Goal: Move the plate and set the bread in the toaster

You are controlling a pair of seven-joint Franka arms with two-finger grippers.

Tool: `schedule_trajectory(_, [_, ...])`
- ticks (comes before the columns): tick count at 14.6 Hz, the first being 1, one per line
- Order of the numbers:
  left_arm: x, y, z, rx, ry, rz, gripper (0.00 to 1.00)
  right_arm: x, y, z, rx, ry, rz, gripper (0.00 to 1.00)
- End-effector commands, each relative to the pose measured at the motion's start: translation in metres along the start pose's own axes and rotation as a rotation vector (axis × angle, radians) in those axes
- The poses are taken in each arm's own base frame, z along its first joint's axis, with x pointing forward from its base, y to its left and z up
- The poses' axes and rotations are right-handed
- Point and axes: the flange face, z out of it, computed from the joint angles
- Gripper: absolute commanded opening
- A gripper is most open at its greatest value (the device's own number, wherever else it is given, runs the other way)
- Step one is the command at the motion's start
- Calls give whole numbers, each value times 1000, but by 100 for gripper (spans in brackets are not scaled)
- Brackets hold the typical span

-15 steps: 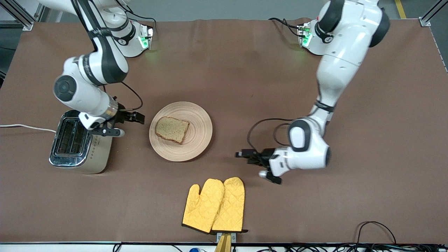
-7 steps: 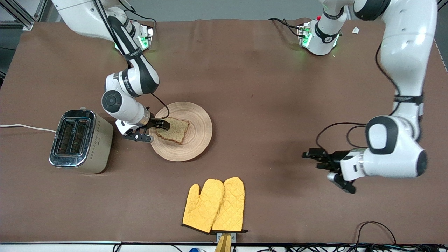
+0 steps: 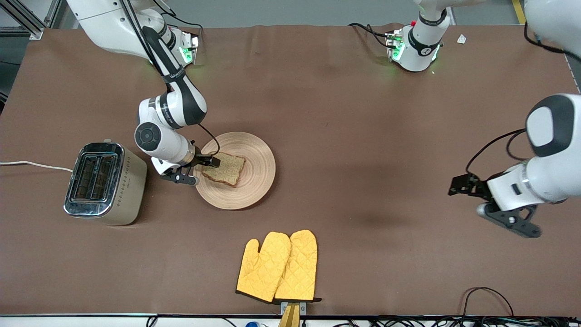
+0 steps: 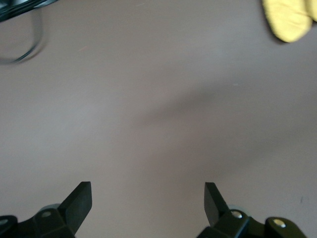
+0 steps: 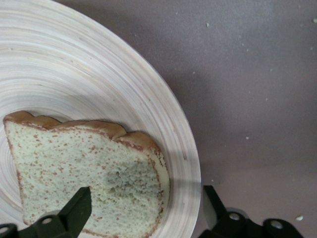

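Swinging out toward its own end of the table over the past second, the left gripper now hangs over bare brown cloth, fingers spread and empty, while the right gripper has left the toaster and come down at the plate.

Its fingers stand spread astride the corner of the bread, one over the crumb, the other outside the plate's rim, not yet closed.

The bread lies flat on the plate, toward the toaster side. The slice looks light, soft and easily crushed; a gentle pinch across the crusted edge seems the safest hold.

Speckled tan crumb meets a darker crust; the round wooden plate shows fine concentric grooves. The boxy toaster, chrome-topped with cream sides, stands beside it toward the right arm's end. Quilted yellow oven mitts lie nearer the camera.
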Motion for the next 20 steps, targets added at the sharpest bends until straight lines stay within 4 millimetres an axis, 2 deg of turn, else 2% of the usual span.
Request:
schedule_trajectory(1, [-32,11,-54,92,-16,-153,100,-14,-13,3,1,-10,48,87])
schedule_trajectory(4, [-61,8,-105,104,25,-249,100,-15,-11,4,-8,-18,47,82])
schedule_trajectory(7, [-79,8,-139,128,90,-265,100,-14,-11,4,-8,-18,48,75])
schedule_trajectory(9, [-100,14,-150,140,102,-277,100,-14,-9,6,-10,-20,52,71])
schedule_trajectory(10, [-108,18,-155,144,106,-278,100,-13,-9,5,-9,-19,53,66])
schedule_trajectory(11, [-111,22,-159,149,114,-273,100,-14,-9,6,-10,-20,52,56])
schedule_trajectory(12, [-110,28,-160,146,114,-264,100,-13,-9,7,-10,-18,52,51])
schedule_trajectory(15, [-110,46,-162,147,118,-236,100,-11,-5,18,-17,-24,58,50])
schedule_trajectory(17, [-116,60,-163,150,118,-217,100,-9,-4,18,-16,-20,59,45])
schedule_trajectory(20, [-118,78,-164,152,125,-190,100,-9,-4,22,-17,-20,60,24])
